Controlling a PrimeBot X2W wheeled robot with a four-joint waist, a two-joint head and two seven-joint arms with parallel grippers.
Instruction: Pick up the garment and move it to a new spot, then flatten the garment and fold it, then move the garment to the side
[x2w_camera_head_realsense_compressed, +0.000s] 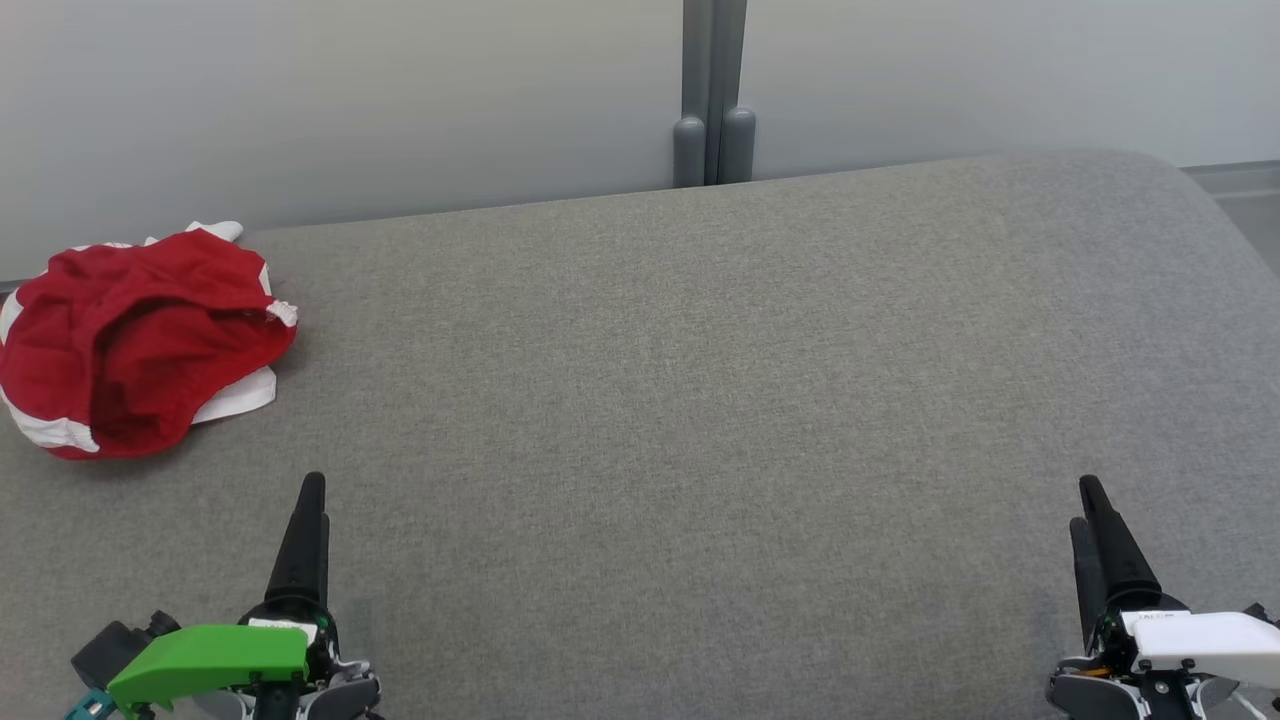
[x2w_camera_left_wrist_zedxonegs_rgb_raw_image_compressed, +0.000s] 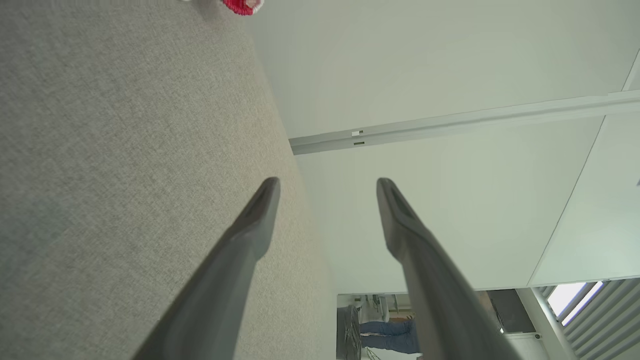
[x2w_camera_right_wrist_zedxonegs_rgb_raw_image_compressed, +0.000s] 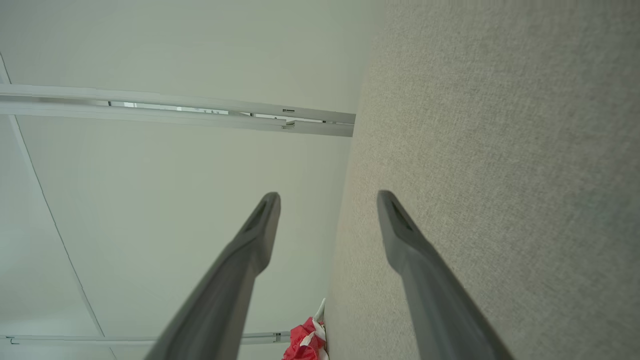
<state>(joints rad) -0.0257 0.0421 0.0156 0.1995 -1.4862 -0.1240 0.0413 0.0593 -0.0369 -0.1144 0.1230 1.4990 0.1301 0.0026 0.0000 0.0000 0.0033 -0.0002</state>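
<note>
The red garment (x2w_camera_head_realsense_compressed: 140, 340) with white trim lies crumpled at the far left of the grey cloth-covered desk (x2w_camera_head_realsense_compressed: 700, 400), close to its back edge; both claws sit near the front edge, well apart from it. The left claw (x2w_camera_head_realsense_compressed: 312, 492) and the right claw (x2w_camera_head_realsense_compressed: 1085, 505) are released, jaws spread and holding nothing.

As I judge it, a reach from the front could nudge the heap over the back or left edge. A shallow pinch might catch one layer only, so the rest trails and snags. Fingertips pressed too low could dig into the desk's cloth. The right claw has the whole desk to cross, so a two-handed lift may come late.

A small white label sits on each claw's base, but the writing is too small to read; the garment shows no print.
</note>
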